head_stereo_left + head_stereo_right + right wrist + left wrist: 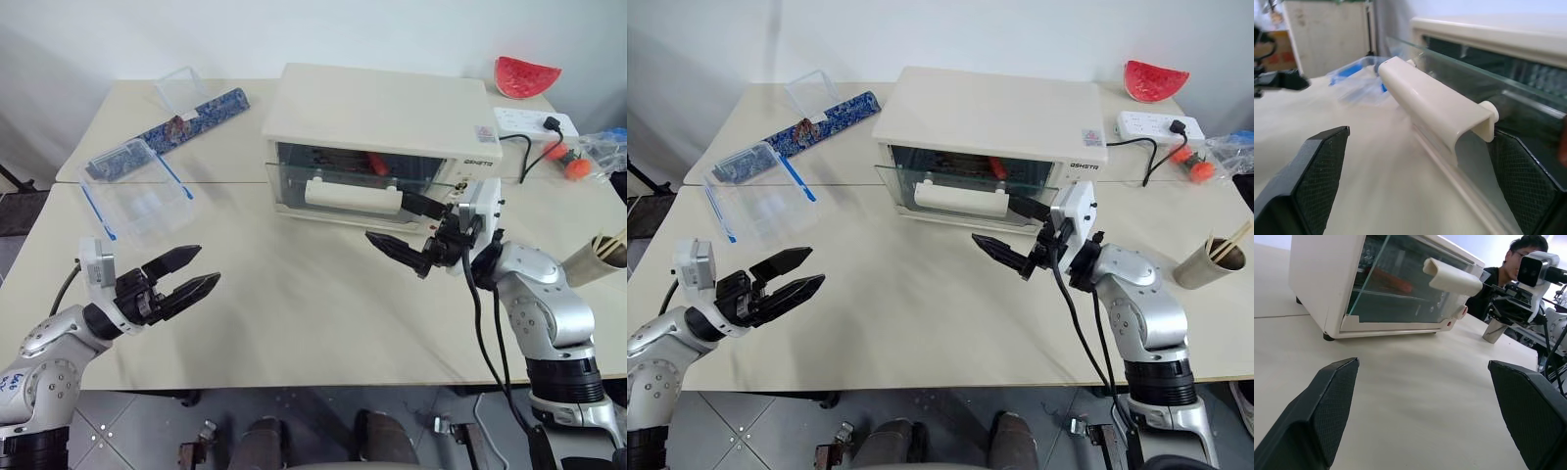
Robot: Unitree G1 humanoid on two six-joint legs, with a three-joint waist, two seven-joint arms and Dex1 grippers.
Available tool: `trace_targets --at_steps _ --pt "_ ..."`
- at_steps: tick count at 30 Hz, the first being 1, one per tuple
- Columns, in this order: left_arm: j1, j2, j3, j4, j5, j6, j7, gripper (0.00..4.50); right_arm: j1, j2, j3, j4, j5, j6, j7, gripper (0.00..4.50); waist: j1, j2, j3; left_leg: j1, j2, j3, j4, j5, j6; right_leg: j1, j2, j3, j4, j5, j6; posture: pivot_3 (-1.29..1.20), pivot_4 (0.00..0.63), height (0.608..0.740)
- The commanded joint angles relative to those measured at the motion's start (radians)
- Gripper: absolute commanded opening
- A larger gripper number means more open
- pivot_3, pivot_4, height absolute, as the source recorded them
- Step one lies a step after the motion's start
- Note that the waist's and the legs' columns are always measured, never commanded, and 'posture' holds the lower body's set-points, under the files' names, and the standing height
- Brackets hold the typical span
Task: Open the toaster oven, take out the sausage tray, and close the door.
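Note:
The cream-white toaster oven (377, 108) stands at the back middle of the table. Its glass door (343, 174) leans a little out at the top, with the cream bar handle (353, 196) across it. A reddish sausage (377, 162) shows through the glass; the sausage tray under it is hard to make out. My right gripper (407, 225) is open at the handle's right end, and in the right wrist view the handle (1430, 103) lies between its fingers (1317, 171), one finger hooked behind it, drawing the door open. My left gripper (204, 266) hovers open over the table's front left, empty.
A clear plastic box with blue clips (137, 196) sits at the left, its lid (181, 88) and a blue patterned roll (196, 117) behind it. A power strip (524, 122), a watermelon slice (527, 76) and a cup of sticks (598, 257) stand at the right. A person (1508, 264) sits beyond the table.

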Motion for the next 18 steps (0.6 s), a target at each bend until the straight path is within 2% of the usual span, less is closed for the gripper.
trace_targets --at_steps 1,4,9,12,16,18 --pt "-0.038 0.001 0.002 0.0 0.005 -0.023 -0.017 4.49 0.025 -0.03 -0.003 -0.085 -0.007 -0.083 0.073 4.5 0.002 0.0 0.0 0.0 0.0 0.0 0.0 0.0 0.0 0.0 0.0 0.0 0.0 0.0 0.0 0.0 0.15 0.74" --pt "-0.076 0.007 -0.001 0.02 0.012 -0.028 -0.028 4.49 0.083 -0.059 0.007 -0.105 -0.06 -0.171 0.125 4.5 0.004 0.0 0.0 0.0 0.0 0.0 0.0 0.0 0.0 0.0 0.0 0.0 -0.001 0.0 0.0 0.0 0.15 0.74" --pt "-0.247 0.033 -0.055 0.136 0.049 -0.026 -0.079 4.49 0.19 -0.086 0.034 -0.128 -0.144 -0.3 0.153 4.5 0.008 0.0 0.0 0.0 0.0 0.001 0.0 -0.001 0.0 0.0 0.0 0.0 -0.001 0.0 0.0 0.0 0.15 0.74" --pt "-0.381 0.0 -0.097 0.236 0.069 -0.033 -0.092 3.9 0.202 -0.08 0.038 -0.116 -0.169 -0.338 0.133 4.5 0.005 0.0 0.0 0.0 -0.001 0.001 0.0 -0.001 0.0 0.0 0.0 0.0 -0.001 0.0 0.0 0.0 0.15 0.74" --pt "-0.508 -0.058 -0.165 0.351 0.142 -0.078 -0.095 2.66 0.211 -0.078 0.037 -0.109 -0.18 -0.359 0.119 4.5 -0.001 0.0 0.0 0.001 0.0 0.002 0.0 -0.001 0.0 0.0 0.0 0.0 -0.001 0.0 0.0 0.0 0.15 0.74" --pt "-0.603 -0.123 -0.232 0.453 0.209 -0.131 -0.099 2.01 0.206 -0.071 0.038 -0.104 -0.191 -0.373 0.103 4.5 0.004 0.0 0.0 0.001 0.0 0.002 -0.001 -0.001 0.0 0.0 0.0 -0.001 -0.001 0.0 0.0 0.0 0.15 0.74"
